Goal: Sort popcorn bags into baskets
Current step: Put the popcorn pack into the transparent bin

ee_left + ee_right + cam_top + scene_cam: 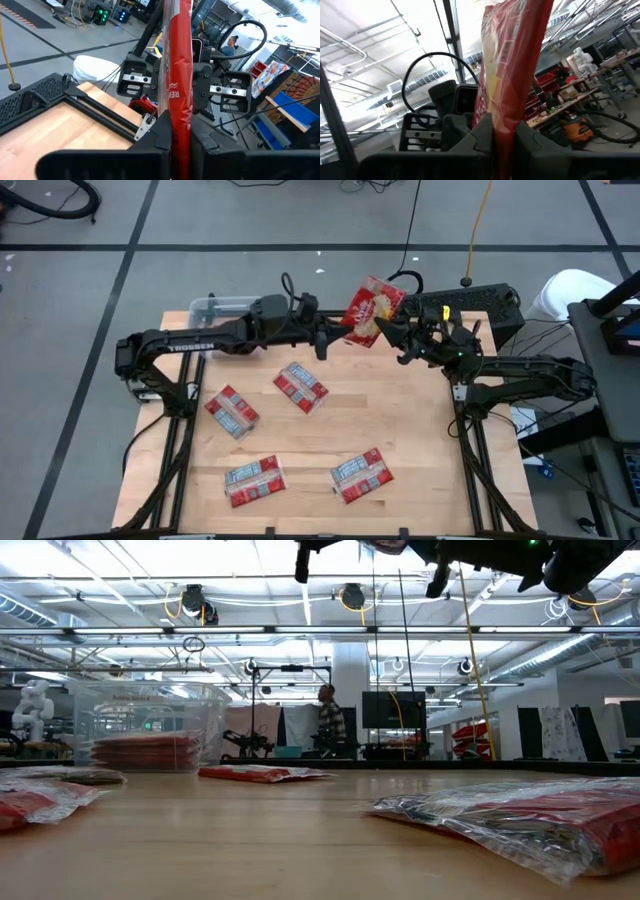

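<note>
One popcorn bag [374, 308], red with a yellow picture, hangs in the air over the table's far edge, held from both sides. My left gripper [347, 333] is shut on its left edge; in the left wrist view its fingers [162, 137] pinch the upright bag [179, 75]. My right gripper [393, 329] is shut on the right edge, as the right wrist view shows with the bag [512, 60] between its fingers [480, 137]. Several more bags [301, 387] lie flat on the wood. The clear basket [208, 308] stands at the far left corner and holds red bags [140, 752].
Loose bags lie at the left [231, 411], front left [253, 480] and front right [361, 475] of the table [420, 430]. A black box [470, 302] with cables sits at the far right corner. A person [329, 722] stands far off in the room.
</note>
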### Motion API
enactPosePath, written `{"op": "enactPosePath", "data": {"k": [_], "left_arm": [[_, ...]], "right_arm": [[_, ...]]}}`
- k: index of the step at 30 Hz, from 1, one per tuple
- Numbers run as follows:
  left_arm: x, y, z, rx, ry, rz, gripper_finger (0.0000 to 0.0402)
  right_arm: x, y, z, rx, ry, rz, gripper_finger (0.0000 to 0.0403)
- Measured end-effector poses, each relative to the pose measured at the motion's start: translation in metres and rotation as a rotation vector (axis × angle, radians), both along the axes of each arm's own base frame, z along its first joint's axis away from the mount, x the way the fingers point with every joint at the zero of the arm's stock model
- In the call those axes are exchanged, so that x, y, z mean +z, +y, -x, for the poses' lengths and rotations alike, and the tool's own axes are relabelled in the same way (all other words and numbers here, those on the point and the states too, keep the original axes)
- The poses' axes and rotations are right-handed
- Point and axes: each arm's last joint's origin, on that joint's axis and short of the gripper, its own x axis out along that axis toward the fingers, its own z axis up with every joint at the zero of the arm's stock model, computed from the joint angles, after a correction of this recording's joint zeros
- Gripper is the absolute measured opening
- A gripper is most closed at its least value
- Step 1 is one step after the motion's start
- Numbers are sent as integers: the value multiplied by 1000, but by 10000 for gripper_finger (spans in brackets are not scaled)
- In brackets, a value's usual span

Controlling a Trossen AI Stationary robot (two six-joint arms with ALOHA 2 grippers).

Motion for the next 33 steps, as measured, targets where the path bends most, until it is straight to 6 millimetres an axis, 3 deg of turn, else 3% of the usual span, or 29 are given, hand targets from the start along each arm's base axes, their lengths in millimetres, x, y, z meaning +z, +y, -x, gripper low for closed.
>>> {"op": "enactPosePath", "data": {"k": [5,13,18,25,33], "left_arm": [[6,12,11,-28,7,6,22],[23,37,67,-42,158,-24,22],[34,51,110,-20,231,-58,20],[35,63,163,48,373,-78,22],[28,70,202,104,537,-133,18]], "right_arm": [[-3,-3,-1,-52,34,-27,87],[-12,-5,-3,-57,128,-58,172],[-19,-5,-5,-38,191,-121,179],[-29,-4,-8,-23,287,-149,172],[-34,-3,-9,-20,338,-164,171]]}}
